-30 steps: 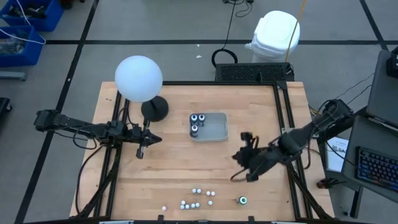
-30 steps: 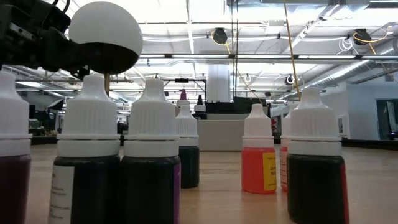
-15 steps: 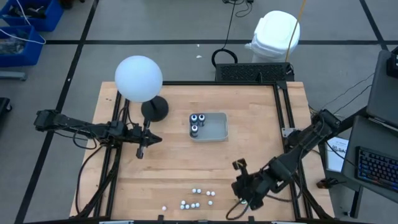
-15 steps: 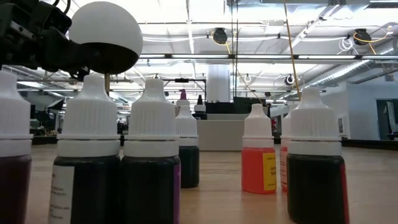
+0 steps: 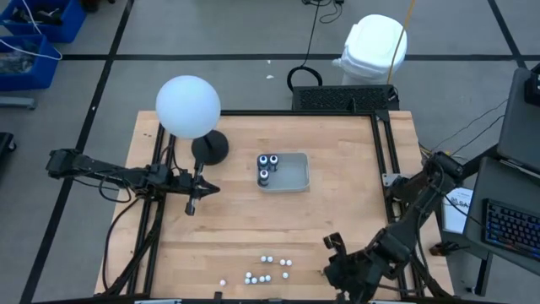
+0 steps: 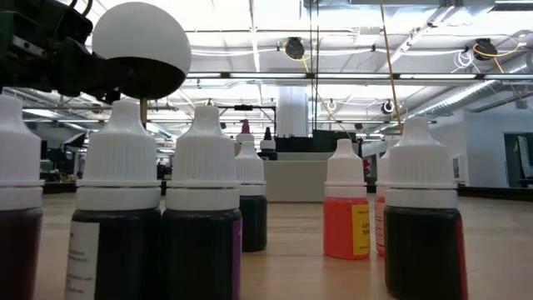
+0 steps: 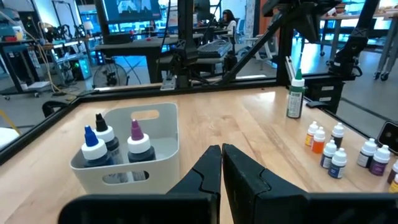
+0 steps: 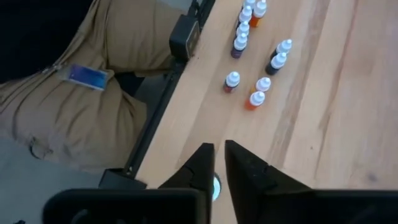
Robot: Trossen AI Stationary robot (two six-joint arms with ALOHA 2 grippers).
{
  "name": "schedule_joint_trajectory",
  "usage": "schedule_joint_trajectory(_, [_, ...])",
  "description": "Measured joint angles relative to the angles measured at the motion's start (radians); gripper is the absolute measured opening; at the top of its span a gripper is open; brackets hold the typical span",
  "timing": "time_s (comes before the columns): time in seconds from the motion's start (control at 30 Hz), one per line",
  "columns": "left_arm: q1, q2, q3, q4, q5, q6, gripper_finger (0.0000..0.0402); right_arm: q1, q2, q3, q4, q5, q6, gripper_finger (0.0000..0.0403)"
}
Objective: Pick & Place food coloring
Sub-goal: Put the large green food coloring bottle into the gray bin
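The small white-capped food coloring bottles [image 5: 267, 268] stand in a loose cluster on the wooden table [image 5: 236, 228] at its near edge, a little left of the middle. From the high view their body colours are too small to tell. In the low view they fill the picture: an orange one [image 6: 346, 206] is whole, while the dark ones beside it are cut off at the edges. Three dark jars with pale tops [image 5: 266, 165] sit in the left end of the pale rectangular tray [image 5: 297, 176] at the table's middle, far from the cluster.

A taller green bottle with a white cap [image 7: 294, 98] stands upright to the right of the cluster. It shows only in the left wrist view; from above the right arm covers it. In the right wrist view only a pale round sliver [image 8: 215, 187] shows below that arm's claw.

The right gripper [image 5: 337, 270] hangs over that spot at the near edge. It is nearly shut but starting to open. A second ago this arm was farther in on the right side of the table, and the green cap showed plainly from above.

The left gripper [image 5: 191, 205] is clenched on nothing at the table's left, where it was before, near the white globe lamp [image 5: 188, 105].

A person's tan trousers [image 8: 93, 124] show just beyond the table's near edge.
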Motion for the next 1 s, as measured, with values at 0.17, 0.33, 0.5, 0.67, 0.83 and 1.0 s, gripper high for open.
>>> schedule_joint_trajectory(0.17, [0.000, 0.000, 0.000, -0.014, 0.000, -0.005, 0.0024, 0.011, 0.017, 0.000, 0.037, 0.049, 0.034, 0.0083])
schedule_joint_trajectory(0.33, [0.000, 0.000, 0.000, -0.019, 0.000, -0.004, 0.0024, 0.021, 0.040, 0.000, 0.073, 0.058, 0.035, 0.0150])
schedule_joint_trajectory(0.5, [0.000, 0.000, 0.000, -0.021, 0.000, -0.004, 0.0024, 0.037, 0.063, 0.000, 0.034, 0.059, 0.049, 0.0202])
schedule_joint_trajectory(0.67, [0.000, 0.000, 0.000, -0.026, 0.000, -0.003, 0.0024, 0.051, 0.066, -0.001, 0.020, 0.097, 0.099, 0.0232])
schedule_joint_trajectory(0.83, [0.000, 0.000, 0.000, -0.028, 0.000, -0.003, 0.0024, 0.060, 0.070, -0.014, 0.017, 0.114, 0.095, 0.0260])
schedule_joint_trajectory(1.0, [0.000, 0.000, 0.000, -0.037, 0.000, -0.004, 0.0024, 0.063, 0.071, -0.104, 0.037, 0.112, 0.098, 0.0281])
